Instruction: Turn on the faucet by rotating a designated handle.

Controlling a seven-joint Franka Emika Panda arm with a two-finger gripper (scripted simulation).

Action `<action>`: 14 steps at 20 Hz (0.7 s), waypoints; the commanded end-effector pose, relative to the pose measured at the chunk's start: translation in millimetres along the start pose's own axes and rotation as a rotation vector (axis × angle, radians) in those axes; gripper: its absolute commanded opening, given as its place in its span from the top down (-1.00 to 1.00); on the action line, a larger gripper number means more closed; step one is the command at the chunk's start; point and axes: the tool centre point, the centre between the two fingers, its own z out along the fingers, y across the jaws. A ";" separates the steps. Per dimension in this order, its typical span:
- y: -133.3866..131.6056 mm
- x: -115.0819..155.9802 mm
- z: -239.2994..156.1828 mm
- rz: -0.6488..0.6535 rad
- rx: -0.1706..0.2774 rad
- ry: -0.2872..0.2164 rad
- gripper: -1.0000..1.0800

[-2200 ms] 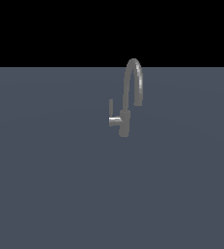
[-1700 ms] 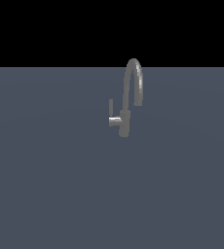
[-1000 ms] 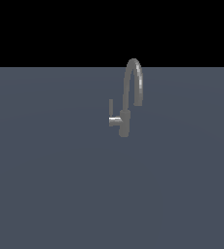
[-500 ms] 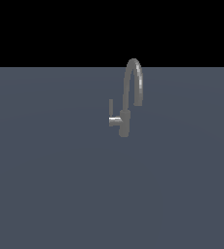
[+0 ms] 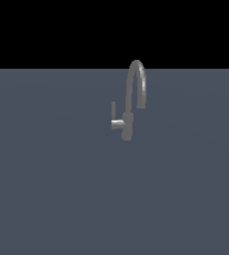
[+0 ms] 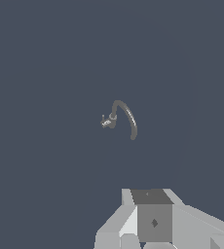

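Observation:
The faucet point(image 5: 130, 99) is a small grey metal tap standing on the flat slate-grey surface point(image 5: 61, 189), a little toward the exterior view's right of centre. Its arched spout rises tall from a short cylindrical base. The handle point(image 5: 115, 118) is a thin L-shaped lever that juts from the base toward the exterior view's left and ends in a slim upright rod. The wrist view looks down on the faucet point(image 6: 125, 115) and handle point(image 6: 105, 122) from far off. Only grey blocks of my gripper point(image 6: 153, 221) show there, well away from the faucet. Its fingers are not distinguishable.
The slate-grey surface point(image 6: 46, 73) spreads around the faucet in both views. Above its far edge the exterior view is plain black. My arm does not appear in the exterior view.

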 end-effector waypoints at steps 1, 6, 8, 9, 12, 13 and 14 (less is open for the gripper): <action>-14.0 3.6 -6.1 0.055 -0.017 0.047 1.00; -44.3 11.6 -9.5 0.155 -0.056 0.131 1.00; -57.1 15.3 -7.6 0.193 -0.072 0.162 1.00; -63.6 17.3 -6.0 0.211 -0.081 0.177 1.00; -83.2 23.7 2.1 0.264 -0.106 0.219 1.00; -89.6 26.1 5.9 0.281 -0.114 0.232 1.00; -96.0 28.5 10.2 0.297 -0.123 0.245 1.00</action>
